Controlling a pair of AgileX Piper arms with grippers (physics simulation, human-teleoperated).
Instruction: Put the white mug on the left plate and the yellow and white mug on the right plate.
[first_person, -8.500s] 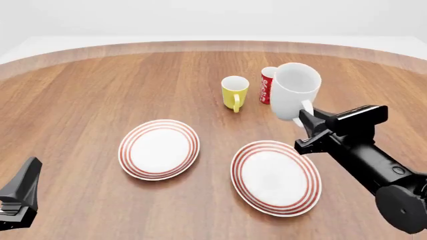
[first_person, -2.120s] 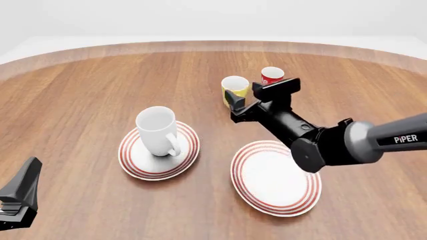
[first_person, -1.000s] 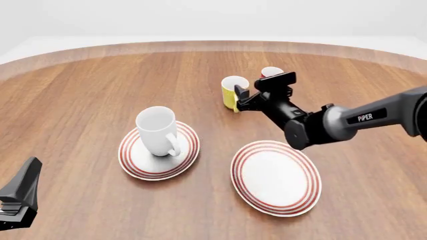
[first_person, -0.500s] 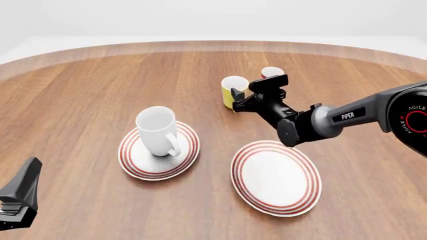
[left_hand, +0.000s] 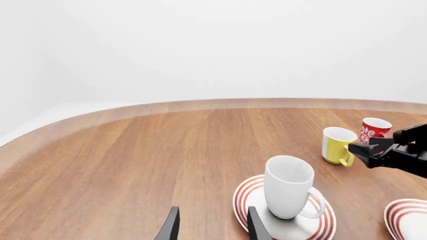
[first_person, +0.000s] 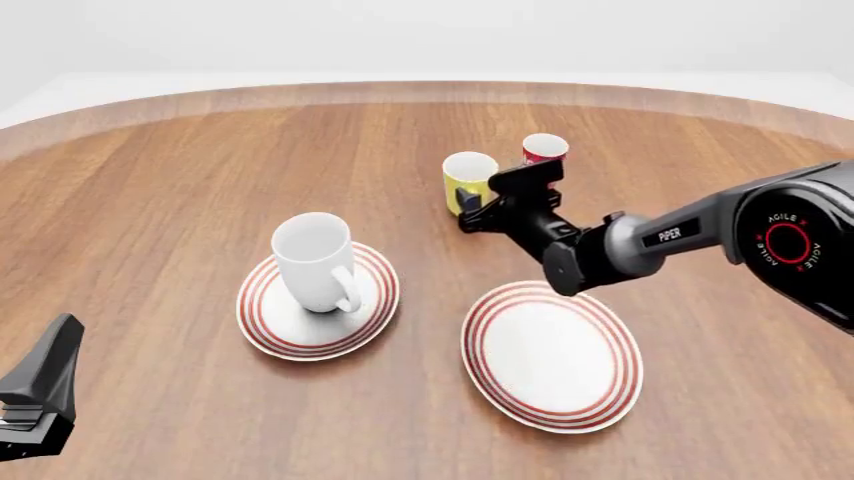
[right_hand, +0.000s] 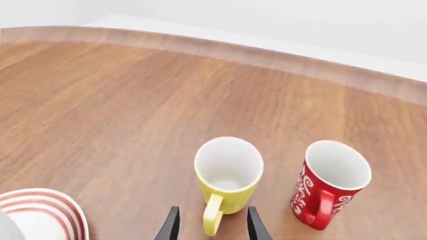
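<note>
The white mug (first_person: 315, 262) stands upright on the left plate (first_person: 271, 322), its handle toward the front; the left wrist view shows the mug (left_hand: 288, 186) too. At the back, the yellow and white mug (first_person: 469, 176) stands on the wood. My right gripper (first_person: 471, 207) is open just in front of it. In the right wrist view the yellow handle (right_hand: 213, 216) lies between the two fingers of that gripper (right_hand: 212, 228). The right plate (first_person: 551, 357) carries nothing. My left gripper (first_person: 40, 392) rests open at the front left, holding nothing.
A slim red cup (first_person: 542, 150) with white lettering stands close to the right of the yellow mug, also seen in the right wrist view as the red cup (right_hand: 330, 184). The right arm (first_person: 667, 235) stretches above the table behind the right plate.
The white mug went from my right gripper at the back right onto the left plate. Since then the right gripper has swung to the yellow mug and edged left and lower around its handle.
</note>
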